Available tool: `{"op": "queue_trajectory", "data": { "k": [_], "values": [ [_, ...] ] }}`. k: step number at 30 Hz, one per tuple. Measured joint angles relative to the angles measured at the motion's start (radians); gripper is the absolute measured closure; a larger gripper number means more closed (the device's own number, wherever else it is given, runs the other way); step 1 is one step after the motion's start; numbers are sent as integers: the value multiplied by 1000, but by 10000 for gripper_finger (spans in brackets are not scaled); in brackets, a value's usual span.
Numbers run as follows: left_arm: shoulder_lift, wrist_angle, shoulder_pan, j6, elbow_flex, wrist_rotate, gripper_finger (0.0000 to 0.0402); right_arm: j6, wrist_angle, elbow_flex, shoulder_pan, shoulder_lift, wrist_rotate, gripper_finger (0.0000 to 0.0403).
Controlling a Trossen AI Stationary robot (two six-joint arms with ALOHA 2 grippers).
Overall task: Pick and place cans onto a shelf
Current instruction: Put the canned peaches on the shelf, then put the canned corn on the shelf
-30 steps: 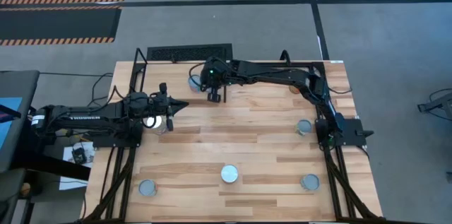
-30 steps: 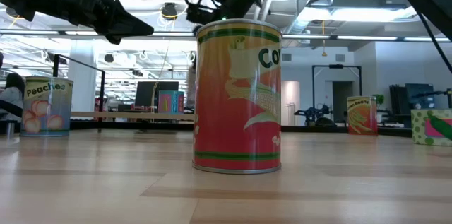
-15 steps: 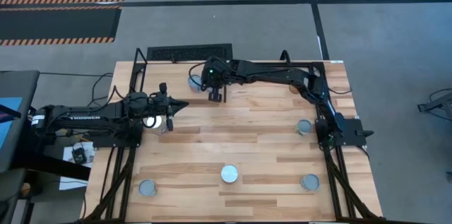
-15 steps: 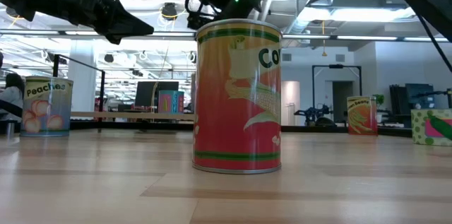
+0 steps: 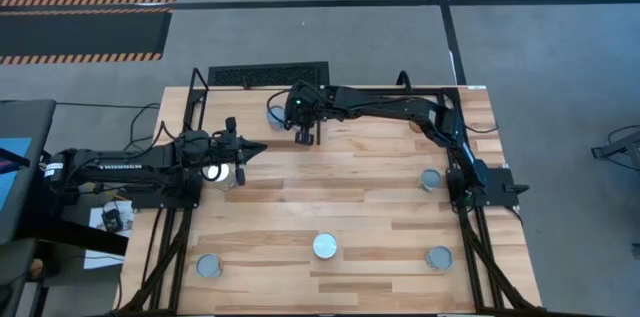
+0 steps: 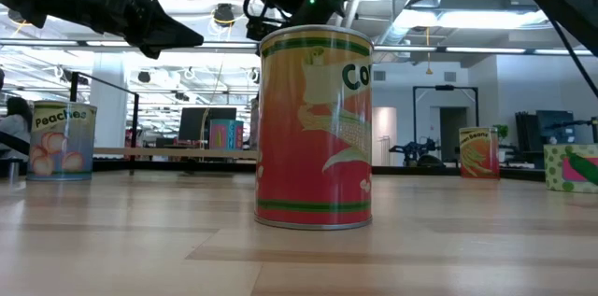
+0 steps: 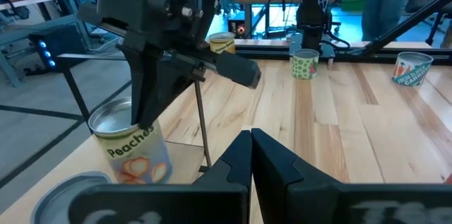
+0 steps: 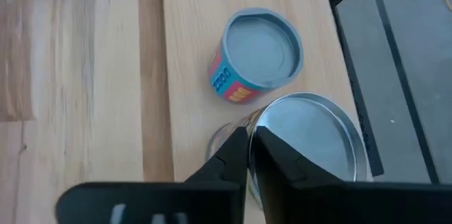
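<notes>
right gripper [image 5: 303, 135] hovers near far edge of plank tabletop [image 5: 350, 187], fingers nearly together, gripping nothing | silver-lidded tins [image 8: 256, 54] stand beside it, likely just placed | left gripper [image 5: 250, 150] pressed together, parked by left edge

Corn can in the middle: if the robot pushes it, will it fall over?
The corn can stands upright on a flat base on the tabletop, so a low push would probably just slide it. It is taller than wide, so a push near its top might tip it. Once on its round side it would likely roll.
</notes>
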Motion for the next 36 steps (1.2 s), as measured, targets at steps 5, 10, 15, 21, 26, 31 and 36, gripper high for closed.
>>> {"op": "queue_trajectory", "data": {
  "k": [5, 10, 15, 21, 26, 31, 36],
  "values": [
    [0, -1, 0, 0, 0, 0, 401, 0, -2, 0, 0, 0, 0, 326],
    [0, -1, 0, 0, 0, 0, 401, -14, -2, 0, 2, -4, 0, 316],
    [0, -1, 0, 0, 0, 0, 401, -77, -16, -1, 33, -80, 11, 325],
    [0, -1, 0, 21, 0, 17, 401, -141, 18, -56, 92, -212, -52, 390],
    [0, 6, 0, 52, 0, 61, 401, -126, 297, -335, 110, -313, -142, 393],
    [18, 13, 1, 75, 1, 117, 401, -77, 692, -668, 151, -446, -157, 396],
    [94, 22, -4, 62, 1, 168, 401, -24, 966, -958, 166, -584, -162, 399]
  ]
}}
